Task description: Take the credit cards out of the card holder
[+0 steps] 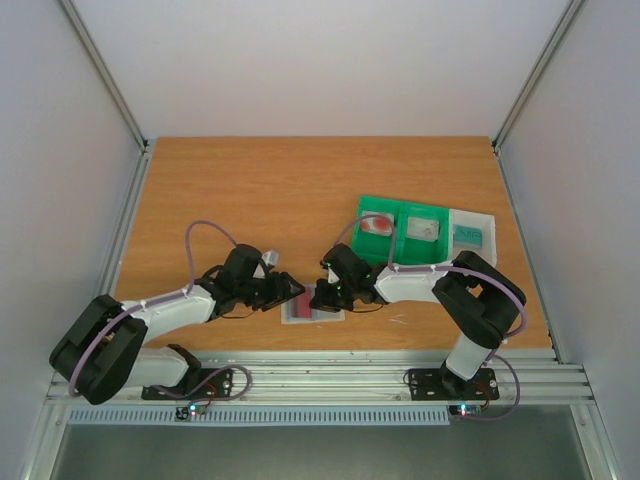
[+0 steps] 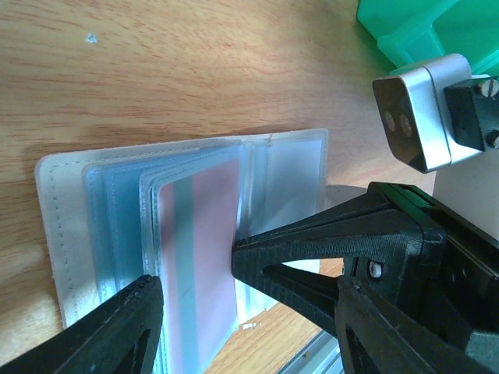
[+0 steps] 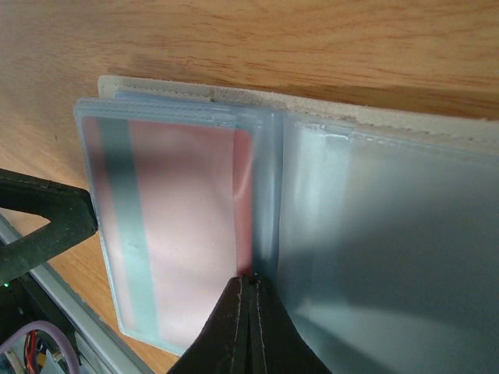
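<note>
The card holder (image 1: 312,306) lies open on the table between both grippers, translucent blue-grey (image 2: 117,210) (image 3: 374,234). A dark red credit card (image 2: 201,249) (image 3: 183,226) shows through its near pocket. My left gripper (image 1: 288,291) (image 2: 249,343) is open, one finger on each side of that pocket's end, with nothing held. My right gripper (image 1: 327,297) (image 3: 253,287) is shut, its tips set on the holder's middle fold at the red card's edge. Three more credit cards lie apart: white with red marks (image 1: 377,226), greyish (image 1: 424,230), teal (image 1: 467,235).
A green compartment tray (image 1: 398,201) (image 2: 421,31) stands behind the right gripper and holds two of the cards. A clear plastic box (image 1: 487,222) beside it holds the teal one. The right wrist camera (image 2: 421,109) hangs close to my left fingers. The table's metal front rail (image 1: 330,375) is near.
</note>
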`<move>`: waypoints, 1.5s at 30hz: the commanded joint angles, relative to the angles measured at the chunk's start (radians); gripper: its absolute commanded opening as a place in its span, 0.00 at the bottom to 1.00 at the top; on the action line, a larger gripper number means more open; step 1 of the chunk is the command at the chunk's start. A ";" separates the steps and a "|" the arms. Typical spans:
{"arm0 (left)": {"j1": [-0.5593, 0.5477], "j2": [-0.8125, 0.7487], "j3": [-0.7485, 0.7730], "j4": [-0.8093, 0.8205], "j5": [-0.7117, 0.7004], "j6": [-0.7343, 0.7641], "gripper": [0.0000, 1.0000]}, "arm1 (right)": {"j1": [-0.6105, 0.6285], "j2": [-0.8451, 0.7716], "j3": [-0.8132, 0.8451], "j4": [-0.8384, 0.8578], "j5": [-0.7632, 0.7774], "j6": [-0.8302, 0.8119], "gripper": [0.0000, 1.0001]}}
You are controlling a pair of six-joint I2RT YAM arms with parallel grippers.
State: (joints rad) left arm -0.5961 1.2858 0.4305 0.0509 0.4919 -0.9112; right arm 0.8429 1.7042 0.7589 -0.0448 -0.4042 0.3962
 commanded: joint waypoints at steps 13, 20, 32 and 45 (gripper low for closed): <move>0.001 0.073 0.028 0.087 0.060 -0.004 0.55 | 0.015 0.037 -0.032 -0.065 0.046 -0.002 0.01; 0.001 0.081 0.028 0.118 0.088 -0.022 0.53 | 0.015 0.038 -0.032 -0.065 0.050 -0.002 0.01; 0.001 0.035 0.024 0.126 0.106 -0.064 0.45 | 0.015 0.022 -0.040 -0.064 0.063 0.002 0.01; 0.001 0.025 0.022 0.140 0.124 -0.088 0.44 | 0.015 -0.005 -0.056 -0.051 0.074 0.008 0.01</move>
State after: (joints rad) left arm -0.5842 1.3132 0.4419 0.1303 0.5671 -0.9813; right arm 0.8433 1.6886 0.7403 -0.0330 -0.3908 0.3965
